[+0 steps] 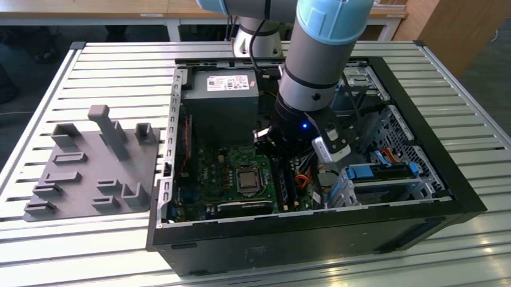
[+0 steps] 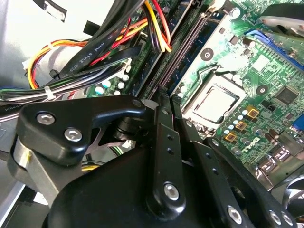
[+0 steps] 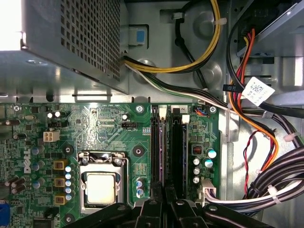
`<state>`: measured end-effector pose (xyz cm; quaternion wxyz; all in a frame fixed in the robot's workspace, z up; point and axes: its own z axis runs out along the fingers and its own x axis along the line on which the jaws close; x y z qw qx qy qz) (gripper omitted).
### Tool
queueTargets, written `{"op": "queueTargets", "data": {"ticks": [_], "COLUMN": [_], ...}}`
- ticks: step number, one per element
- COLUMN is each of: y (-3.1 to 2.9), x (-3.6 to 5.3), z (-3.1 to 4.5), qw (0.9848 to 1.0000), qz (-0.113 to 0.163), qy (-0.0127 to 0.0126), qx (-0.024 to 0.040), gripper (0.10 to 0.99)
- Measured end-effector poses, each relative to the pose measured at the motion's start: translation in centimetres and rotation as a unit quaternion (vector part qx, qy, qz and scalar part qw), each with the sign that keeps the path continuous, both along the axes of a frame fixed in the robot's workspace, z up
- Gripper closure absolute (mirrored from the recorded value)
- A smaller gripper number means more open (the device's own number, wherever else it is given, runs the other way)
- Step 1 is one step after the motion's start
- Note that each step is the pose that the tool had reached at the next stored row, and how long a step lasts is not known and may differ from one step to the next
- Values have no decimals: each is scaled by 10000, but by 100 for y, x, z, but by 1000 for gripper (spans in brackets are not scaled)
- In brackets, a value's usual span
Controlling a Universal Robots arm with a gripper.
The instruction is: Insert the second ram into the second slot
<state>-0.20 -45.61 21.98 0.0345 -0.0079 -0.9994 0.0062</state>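
Bright daylight across slatted table (image 1: 96, 78); open case (image 1: 319, 233) interior shadowed. Blown-out glare on metal power supply (image 3: 19, 28); wrist views sharp.

Place: a robot lab or workshop, as it looks
Desk (image 1: 72, 66): made of long metal slats, like a work bench; it carries the things
Robot: a big grey and light blue robot arm (image 1: 319, 54) reaches down over the desk
Computer: an open black computer case (image 1: 319, 239) lies on the desk; inside sit a green board (image 3: 104, 137), a grey metal box (image 1: 224, 89) and many coloured wires (image 3: 247, 118)
Holder: a grey plastic tray (image 1: 88, 173) with posts and slots lies beside the case
Behind: wooden tables (image 1: 119, 12) with white legs stand at the back
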Motion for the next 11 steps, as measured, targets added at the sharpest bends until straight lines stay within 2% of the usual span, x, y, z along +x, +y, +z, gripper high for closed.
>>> {"op": "queueTargets", "data": {"ticks": [4, 11], "y": [1, 0], "x": [0, 6], "z": [-1, -6], "qw": [10000, 10000], "qz": [-1, -1], "qy": [0, 0], "qx": [21, 21], "gripper": [949, 949]}}
